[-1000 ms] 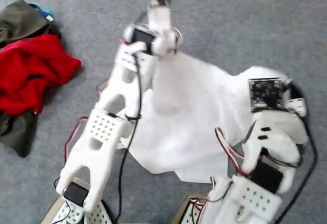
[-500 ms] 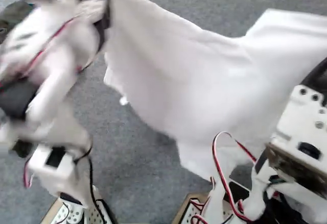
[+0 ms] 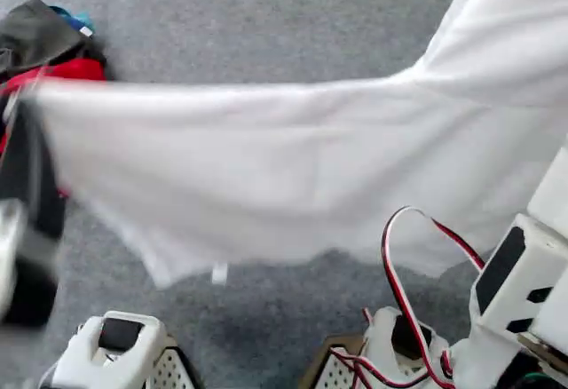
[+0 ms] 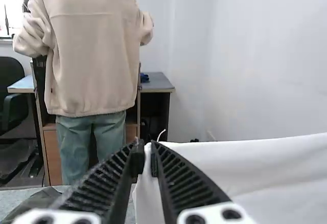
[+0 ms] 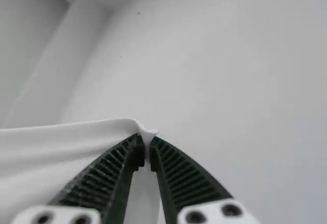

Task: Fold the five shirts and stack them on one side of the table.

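A white shirt [image 3: 293, 176] hangs stretched wide in the air above the grey table [image 3: 248, 34], held up by both arms. My left gripper [image 4: 145, 155] is shut on one corner of the white shirt [image 4: 245, 168], high up and facing the room. My right gripper [image 5: 145, 150] is shut on the other edge of the white shirt [image 5: 56, 152], raised toward the wall. More shirts, a red one [image 3: 67, 71] and dark ones [image 3: 40, 34], lie heaped at the table's far left, partly hidden behind the white cloth.
The arm bases [image 3: 120, 353] stand at the near table edge with a red-and-white cable [image 3: 399, 265] looping by the right one. A person [image 4: 87, 60] stands with their back turned beside a desk [image 4: 153, 86] in the room behind.
Both arms lifted the white shirt off the table and pulled it apart; the left one swung left, so the cloth now spans nearly the full width.
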### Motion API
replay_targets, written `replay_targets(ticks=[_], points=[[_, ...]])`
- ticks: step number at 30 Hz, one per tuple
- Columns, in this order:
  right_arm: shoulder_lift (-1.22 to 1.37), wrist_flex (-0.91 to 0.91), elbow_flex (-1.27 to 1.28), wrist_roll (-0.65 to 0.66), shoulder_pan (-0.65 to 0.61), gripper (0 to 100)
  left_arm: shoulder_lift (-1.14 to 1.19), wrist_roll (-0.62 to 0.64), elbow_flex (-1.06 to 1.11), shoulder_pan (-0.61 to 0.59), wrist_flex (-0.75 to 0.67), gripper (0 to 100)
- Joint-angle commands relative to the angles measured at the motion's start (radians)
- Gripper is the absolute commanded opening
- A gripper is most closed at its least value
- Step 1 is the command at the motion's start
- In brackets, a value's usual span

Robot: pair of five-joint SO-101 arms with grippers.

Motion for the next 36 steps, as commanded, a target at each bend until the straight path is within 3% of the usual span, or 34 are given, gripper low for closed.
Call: replay_targets(ticks=[1,5,11,18,21,25,28,34,36], points=[[0.028,0.058,-0.047,0.101,-0.103,1.5,-0.117,-0.012,0.156,-0.007,-0.012,3],[0.024,0.176,-0.056,0.189,-0.18,1.5,-0.212,-0.012,0.24,-0.008,-0.011,3],[-0.015,0.239,-0.045,0.229,-0.189,1.5,-0.328,-0.014,0.311,-0.008,0.008,3],[-0.015,0.304,0.024,0.23,-0.189,1.5,-0.388,-0.015,0.561,-0.005,0.002,3],[-0.013,0.261,0.13,0.23,-0.189,1.5,-0.387,-0.015,0.734,-0.004,-0.08,3],[-0.013,0.106,0.337,0.23,-0.189,1.5,-0.396,-0.015,1.049,-0.004,-0.316,3],[-0.012,-0.074,0.527,0.233,-0.219,1.5,-0.387,-0.014,1.3,-0.058,-0.575,3],[0.002,-0.509,0.972,0.388,-0.354,1.5,-0.362,-0.014,1.831,-0.159,-1.341,3],[0.044,-0.669,1.076,0.411,-0.384,1.5,-0.321,-0.014,1.913,-0.165,-1.53,3]])
